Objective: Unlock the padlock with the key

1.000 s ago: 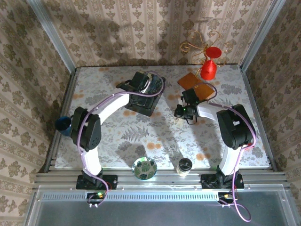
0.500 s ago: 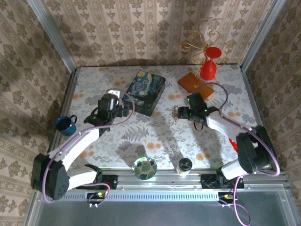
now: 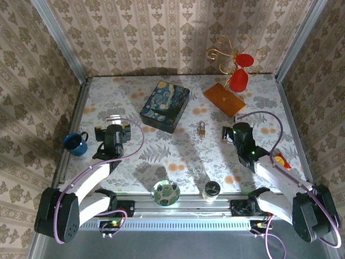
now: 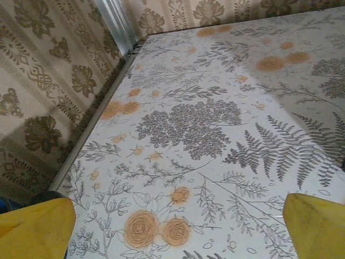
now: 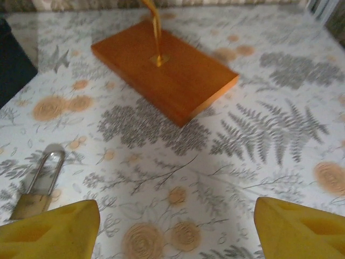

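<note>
Well, floral tabletop (image 3: 178, 156), wallpapered walls (image 3: 161, 32). Right pincer (image 5: 178, 226) wide apart, empty; padlock (image 5: 33, 189) just ahead-left, wood base (image 5: 167, 75) beyond. Left pincer (image 4: 178, 226) likewise apart, nr blue mug (image 3: 73, 143).

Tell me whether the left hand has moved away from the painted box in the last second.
Yes. The left hand has pulled back from over the painted box toward the near left. It is now open and nearer the blue cup.

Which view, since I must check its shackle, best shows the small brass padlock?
Right wrist: the small brass padlock lies close up at lower left, silvery shackle clear. Top external shows it whole but tiny.
</note>
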{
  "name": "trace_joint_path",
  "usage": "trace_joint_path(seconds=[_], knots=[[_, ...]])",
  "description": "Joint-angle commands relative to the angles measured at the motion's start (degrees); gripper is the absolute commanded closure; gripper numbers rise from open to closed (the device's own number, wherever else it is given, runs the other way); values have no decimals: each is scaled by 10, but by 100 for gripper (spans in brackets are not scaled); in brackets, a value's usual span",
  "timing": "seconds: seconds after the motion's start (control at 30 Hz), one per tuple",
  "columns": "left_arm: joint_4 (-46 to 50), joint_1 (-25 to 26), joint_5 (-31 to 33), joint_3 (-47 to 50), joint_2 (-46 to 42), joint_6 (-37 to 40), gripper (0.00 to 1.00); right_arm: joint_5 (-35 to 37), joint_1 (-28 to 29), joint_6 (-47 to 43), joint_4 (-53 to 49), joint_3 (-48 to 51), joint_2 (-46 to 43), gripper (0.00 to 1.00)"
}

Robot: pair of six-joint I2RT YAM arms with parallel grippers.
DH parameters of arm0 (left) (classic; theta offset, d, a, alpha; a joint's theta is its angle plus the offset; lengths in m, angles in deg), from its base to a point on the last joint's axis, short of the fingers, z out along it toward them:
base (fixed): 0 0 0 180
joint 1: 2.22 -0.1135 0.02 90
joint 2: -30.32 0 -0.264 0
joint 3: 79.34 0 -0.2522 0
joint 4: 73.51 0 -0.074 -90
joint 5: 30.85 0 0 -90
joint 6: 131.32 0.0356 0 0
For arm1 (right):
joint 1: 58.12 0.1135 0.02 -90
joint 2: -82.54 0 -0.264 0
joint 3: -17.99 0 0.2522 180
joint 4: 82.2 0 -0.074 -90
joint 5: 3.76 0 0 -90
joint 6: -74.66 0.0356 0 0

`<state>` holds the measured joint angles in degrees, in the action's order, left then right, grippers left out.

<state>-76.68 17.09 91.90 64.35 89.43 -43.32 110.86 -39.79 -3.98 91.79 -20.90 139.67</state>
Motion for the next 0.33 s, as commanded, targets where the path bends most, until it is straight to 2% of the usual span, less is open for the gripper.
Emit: trace_joint_path(seconds=[0.0,0.17,0.3], knots=[[-63,-10,-13,8,-15,28,0,48,-14,-52,94,36,-44,22],[-79,-5,-10,18,-15,35,0,45,-37,-45,103,87,-103,22],[-87,-15,-33,26,-22,34,0,39,-45,-39,92,110,-144,21]])
